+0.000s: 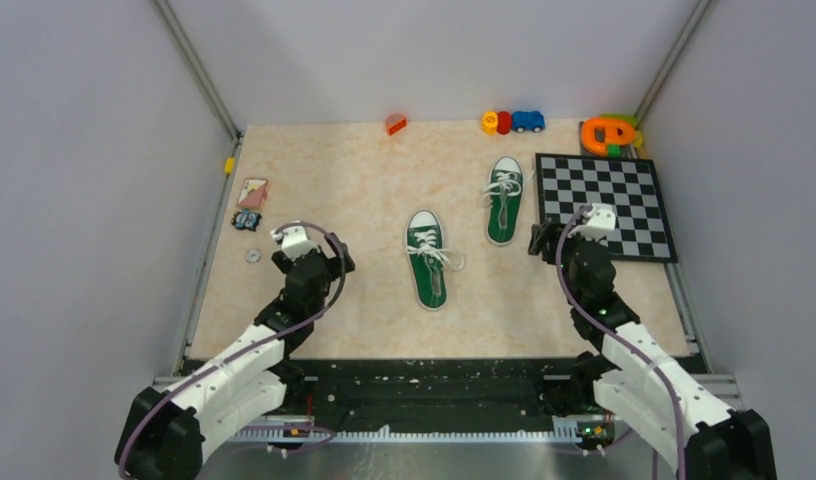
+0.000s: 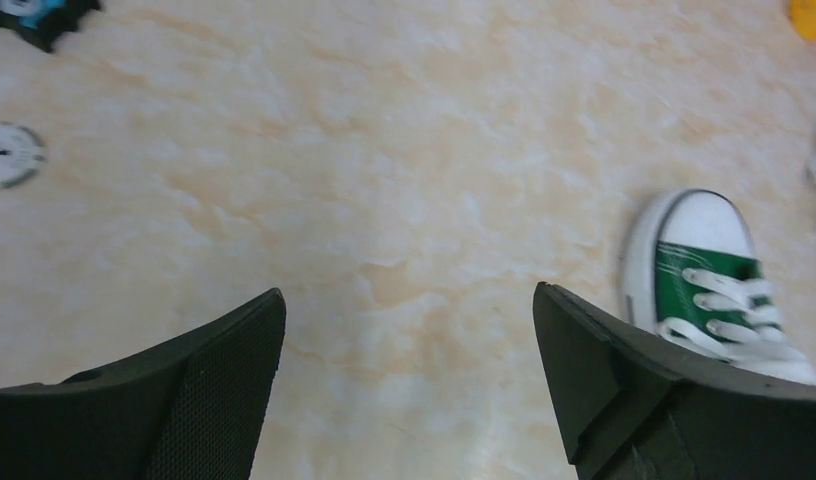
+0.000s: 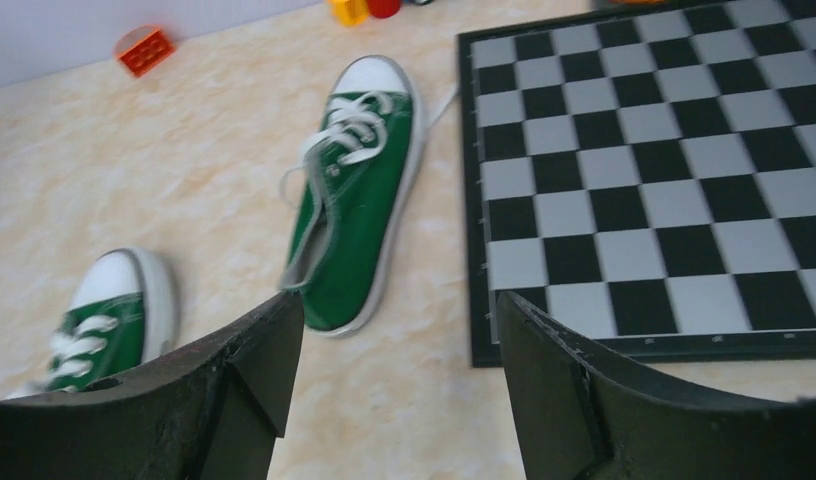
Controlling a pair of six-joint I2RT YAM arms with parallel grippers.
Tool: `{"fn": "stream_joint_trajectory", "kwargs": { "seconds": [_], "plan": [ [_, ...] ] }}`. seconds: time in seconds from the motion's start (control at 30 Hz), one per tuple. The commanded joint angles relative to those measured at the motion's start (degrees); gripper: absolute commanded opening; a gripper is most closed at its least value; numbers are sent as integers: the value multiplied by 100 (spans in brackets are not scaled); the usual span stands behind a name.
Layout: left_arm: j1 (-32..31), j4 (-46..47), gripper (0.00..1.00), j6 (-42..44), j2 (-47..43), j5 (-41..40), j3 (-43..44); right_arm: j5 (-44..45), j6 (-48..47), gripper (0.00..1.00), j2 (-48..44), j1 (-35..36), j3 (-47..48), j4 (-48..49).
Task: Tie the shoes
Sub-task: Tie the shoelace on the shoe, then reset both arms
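Two dark green sneakers with white toe caps and white laces lie on the beige table, toes pointing away. The near shoe (image 1: 426,259) is in the middle, its laces spilling loose to the right. The far shoe (image 1: 504,199) lies beside the chessboard; it also shows in the right wrist view (image 3: 354,190). The near shoe's toe shows in the left wrist view (image 2: 704,275) and the right wrist view (image 3: 109,315). My left gripper (image 1: 312,258) is open and empty, left of the near shoe. My right gripper (image 1: 559,243) is open and empty, right of both shoes.
A black-and-white chessboard (image 1: 606,205) lies at the right. Small toys (image 1: 511,122), an orange block (image 1: 395,124) and an orange-green toy (image 1: 609,134) line the back edge. A card (image 1: 252,192), a small dark toy (image 1: 247,220) and a disc (image 1: 253,256) lie at the left.
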Motion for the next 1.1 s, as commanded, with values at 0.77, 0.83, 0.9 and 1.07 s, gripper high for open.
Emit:
{"fn": "stream_joint_trajectory", "kwargs": {
  "seconds": [0.77, 0.83, 0.9, 1.07],
  "plan": [
    [2567, 6265, 94, 3088, 3487, 1045, -728, -272, -1606, 68, 3891, -1774, -1783, 6927],
    [2650, 5908, 95, 2883, 3528, 1024, -612, -262, -1600, 69, 3907, -1768, -1577, 6611],
    [2702, 6109, 98, 2948, 3666, 1109, -584, -154, -1531, 71, 3906, -1771, -1235, 5881],
    [2721, 6032, 97, 2931, 3640, 1143, -575, -52, -1522, 95, 3932, -1773, -1266, 5991]
  ]
}}
